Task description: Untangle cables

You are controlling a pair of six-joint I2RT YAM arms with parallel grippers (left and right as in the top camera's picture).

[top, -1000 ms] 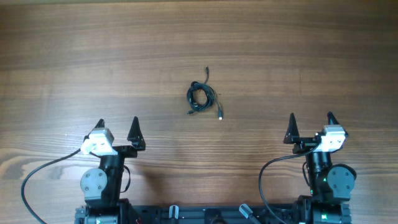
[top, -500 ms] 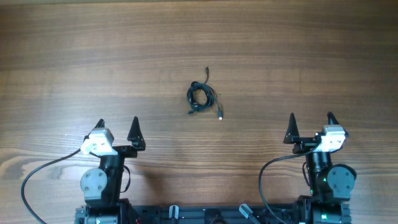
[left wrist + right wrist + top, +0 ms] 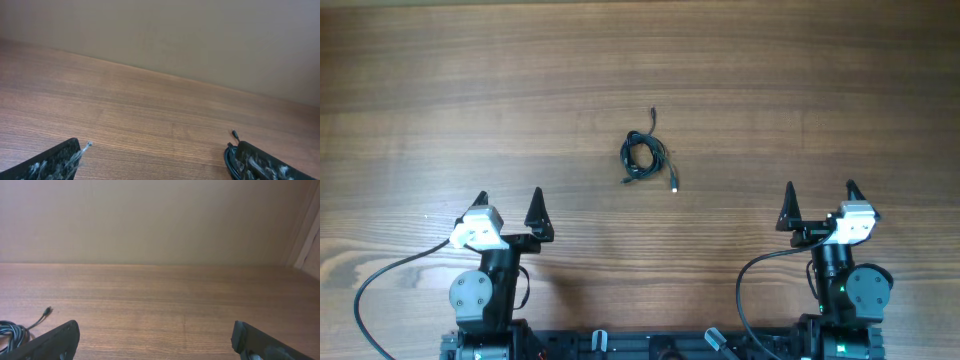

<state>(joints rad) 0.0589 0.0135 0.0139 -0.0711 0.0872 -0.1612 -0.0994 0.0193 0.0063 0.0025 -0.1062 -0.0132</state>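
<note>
Fingers first: left fingers (image 3: 538,208) are spread wide with nothing between them, and it's the same for the right fingers (image 3: 788,208). Both sets sit parked at the 6 o'clock edge of the worktop (image 3: 820,80), well apart from each other and from the target.

The cable bundle (image 3: 640,155) lies flat near worktop centre. That puts it at roughly 2 o'clock from our left fingers and 10 o'clock from our right. It's a small, tight black coil with two loose ends. One plug end (image 3: 652,112) pokes out at about 12 o'clock of the coil. A lighter connector (image 3: 674,187) trails off toward 4–5 o'clock. The left wrist view only catches a sliver of it beside the finger at 5 o'clock of the frame. The right wrist view shows it cut off at 8 o'clock.

We'd call the task not started. Risks as we see them:
- If we pinch the coil body we catch several strands at once, and pulling cinches it tighter.
- With only one hold, the light bundle just drags along instead of opening.
- Thin cable lying flat on wood means the tips could scrape the worktop or close on nothing.
- It's a small target, so both arms converging could clash.

We'd go for the two loose ends.
</note>
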